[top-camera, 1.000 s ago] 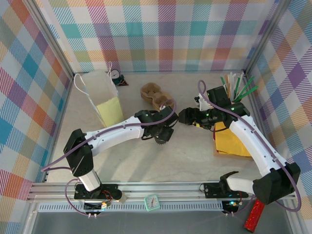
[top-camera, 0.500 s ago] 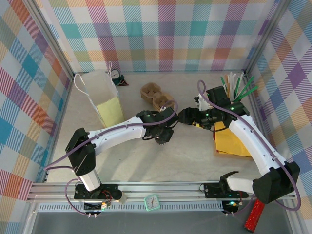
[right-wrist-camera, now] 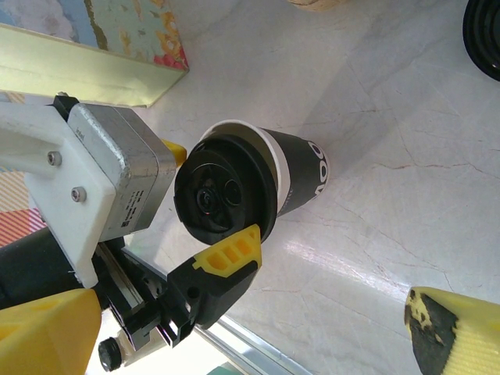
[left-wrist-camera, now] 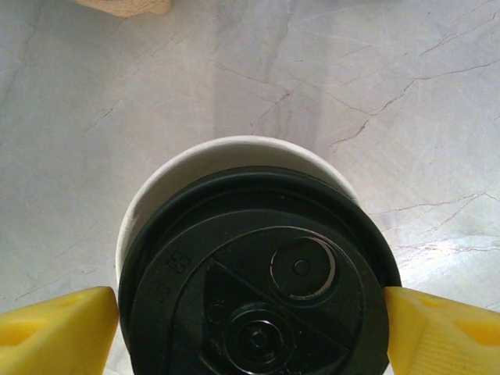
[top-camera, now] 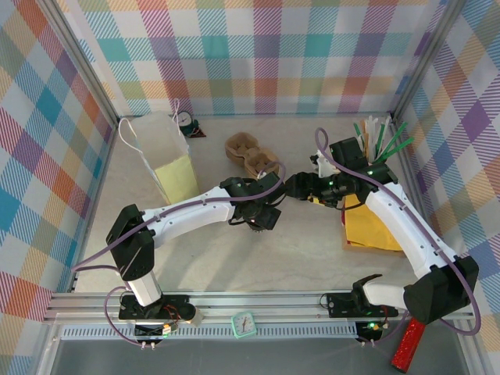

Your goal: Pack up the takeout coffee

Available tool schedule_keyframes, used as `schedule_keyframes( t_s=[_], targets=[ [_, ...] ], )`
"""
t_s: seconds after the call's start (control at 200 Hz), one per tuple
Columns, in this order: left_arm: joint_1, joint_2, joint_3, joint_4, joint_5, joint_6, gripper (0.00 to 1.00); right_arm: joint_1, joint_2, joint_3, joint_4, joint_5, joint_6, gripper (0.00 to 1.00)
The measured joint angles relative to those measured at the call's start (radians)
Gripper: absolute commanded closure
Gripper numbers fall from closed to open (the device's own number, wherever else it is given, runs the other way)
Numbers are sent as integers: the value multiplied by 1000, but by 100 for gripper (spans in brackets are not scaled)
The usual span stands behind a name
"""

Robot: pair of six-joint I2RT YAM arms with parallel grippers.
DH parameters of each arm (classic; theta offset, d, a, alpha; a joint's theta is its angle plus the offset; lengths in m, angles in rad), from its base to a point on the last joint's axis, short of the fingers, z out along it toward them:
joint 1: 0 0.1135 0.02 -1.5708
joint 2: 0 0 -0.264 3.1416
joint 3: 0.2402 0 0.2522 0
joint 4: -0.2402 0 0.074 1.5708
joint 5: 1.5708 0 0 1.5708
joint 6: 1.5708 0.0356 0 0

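The coffee cup [left-wrist-camera: 258, 289] stands upright on the table [top-camera: 312, 250], and its black lid [right-wrist-camera: 225, 199] lies askew on the rim, not seated. It sits exactly between the two yellow fingers [left-wrist-camera: 58, 328] of the left gripper [left-wrist-camera: 250, 312]. One finger is at each side of the lid, right at its rim. I cannot tell if the jaws press the lid or only stand against it, because no gap shows and no squeeze shows either.

The right gripper [right-wrist-camera: 250, 305] is just beside the cup, on the side away from the left arm. Its jaws are spread wide and nothing is between them.

The paper bag [top-camera: 160, 152] stands open, well apart from both pairs of jaws, on the far left side of the left gripper [top-camera: 262, 217]. A brown cardboard cup tray [top-camera: 250, 152] lies a little beyond the jaws.

In my judgement the task is at an early stage. The cup is not closed yet, and the left jaws are placed around it, but it is not lifted and it is not in the bag. What is left is to align the lid and press it on, then a firm grip, a lift, a carry over to the bag, and a careful lowering into it without tilting.
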Motion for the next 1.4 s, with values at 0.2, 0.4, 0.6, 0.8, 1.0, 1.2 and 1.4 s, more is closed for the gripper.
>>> schedule_keyframes(
  t_s=[0.2, 0.4, 0.6, 0.8, 1.0, 1.2, 1.4],
  targets=[
    [0, 0, 0, 0, -2, -1, 17, 0, 12, 0, 11, -8, 11, 1],
    [7, 0, 0, 0, -4, 0, 23, 0, 15, 0, 17, -11, 15, 1],
    [11, 0, 13, -8, -3, 5, 24, 0, 16, 0, 18, -11, 15, 1],
    [13, 0, 54, -26, -3, 16, 24, 0, 16, 0, 18, -11, 16, 1],
    [29, 0, 60, -26, 2, 26, 23, 0, 16, 0, 19, -11, 19, 1],
    [55, 0, 59, -26, 21, 36, 23, 0, 16, 0, 20, -11, 19, 1],
    [58, 2, 60, -26, 46, 40, 23, 0, 16, 0, 20, -11, 19, 1]
  ],
)
